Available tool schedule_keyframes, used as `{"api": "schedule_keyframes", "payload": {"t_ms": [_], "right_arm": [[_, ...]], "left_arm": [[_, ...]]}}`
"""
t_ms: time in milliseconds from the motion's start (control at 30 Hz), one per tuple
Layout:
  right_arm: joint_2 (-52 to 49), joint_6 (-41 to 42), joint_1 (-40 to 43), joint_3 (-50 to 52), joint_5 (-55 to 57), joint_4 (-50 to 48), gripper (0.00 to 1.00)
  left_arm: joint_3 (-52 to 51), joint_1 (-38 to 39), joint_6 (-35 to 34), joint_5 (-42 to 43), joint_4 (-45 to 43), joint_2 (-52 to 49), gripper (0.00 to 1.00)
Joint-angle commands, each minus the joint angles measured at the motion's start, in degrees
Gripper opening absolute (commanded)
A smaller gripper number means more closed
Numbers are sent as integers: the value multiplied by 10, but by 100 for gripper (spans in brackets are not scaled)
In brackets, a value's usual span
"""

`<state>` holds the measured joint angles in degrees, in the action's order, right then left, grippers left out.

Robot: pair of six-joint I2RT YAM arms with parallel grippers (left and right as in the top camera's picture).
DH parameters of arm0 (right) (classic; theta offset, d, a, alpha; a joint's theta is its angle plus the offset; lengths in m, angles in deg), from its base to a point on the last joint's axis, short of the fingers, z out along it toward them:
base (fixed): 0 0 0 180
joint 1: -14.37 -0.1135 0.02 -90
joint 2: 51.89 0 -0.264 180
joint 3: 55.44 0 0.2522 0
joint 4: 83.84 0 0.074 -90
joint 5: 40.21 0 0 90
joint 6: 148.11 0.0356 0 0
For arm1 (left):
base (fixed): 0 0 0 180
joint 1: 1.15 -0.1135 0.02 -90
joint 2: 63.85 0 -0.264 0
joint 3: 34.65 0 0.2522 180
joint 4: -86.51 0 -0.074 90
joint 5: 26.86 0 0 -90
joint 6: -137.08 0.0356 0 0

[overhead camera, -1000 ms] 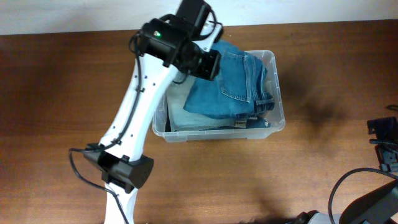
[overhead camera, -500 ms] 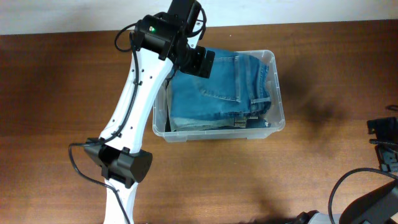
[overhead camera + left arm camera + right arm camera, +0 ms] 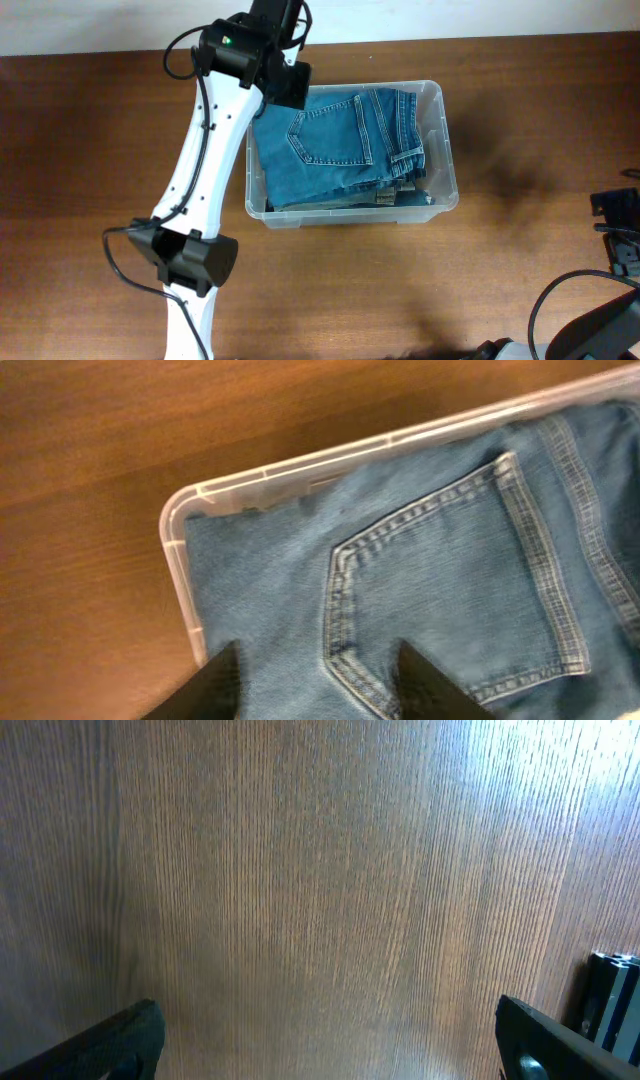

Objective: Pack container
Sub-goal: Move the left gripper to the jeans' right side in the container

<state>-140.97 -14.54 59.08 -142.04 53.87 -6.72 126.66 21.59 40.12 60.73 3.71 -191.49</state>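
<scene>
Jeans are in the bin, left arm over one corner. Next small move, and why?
Probably lower the left gripper toward the container: the jeans lie folded inside it, and the jaws stand apart over the denim, nothing bunched between them.

Inspection of container (image 3: 437, 120): clear plastic rectangular bin with rounded corners and a rolled rim (image 3: 300, 465). It stood upright on the wooden table, just toward 12 o'clock of centre, with its long sides running 9 to 3 o'clock. It was filled with folded blue jeans (image 3: 330, 150) lying flat, back pocket (image 3: 450, 580) uppermost and waistband toward 3 o'clock.
</scene>
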Motion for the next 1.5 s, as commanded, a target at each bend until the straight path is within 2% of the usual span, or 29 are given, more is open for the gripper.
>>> {"api": "schedule_keyframes", "payload": {"t_ms": [0, 200, 300, 567, 867, 1033, 1200, 1467], "right_arm": [[5, 5, 3, 1, 7, 0, 98], [5, 4, 3, 1, 7, 0, 98], [5, 4, 3, 1, 7, 0, 98], [5, 4, 3, 1, 7, 0, 98], [5, 4, 3, 1, 7, 0, 98], [5, 4, 3, 1, 7, 0, 98], [5, 4, 3, 1, 7, 0, 98], [5, 4, 3, 1, 7, 0, 98]], "left_arm": [[2, 0, 2, -3, 13, -46, 34], [2, 0, -20, -2, 30, -93, 9], [2, 0, -28, -2, 46, -114, 3], [2, 0, -28, 8, 57, -172, 3], [6, 2, -27, 26, 27, -192, 3], [64, 2, -21, 26, 53, -192, 3], [170, 2, -22, 26, 133, -192, 4], [169, 3, -23, 61, 133, -178, 3]]}}
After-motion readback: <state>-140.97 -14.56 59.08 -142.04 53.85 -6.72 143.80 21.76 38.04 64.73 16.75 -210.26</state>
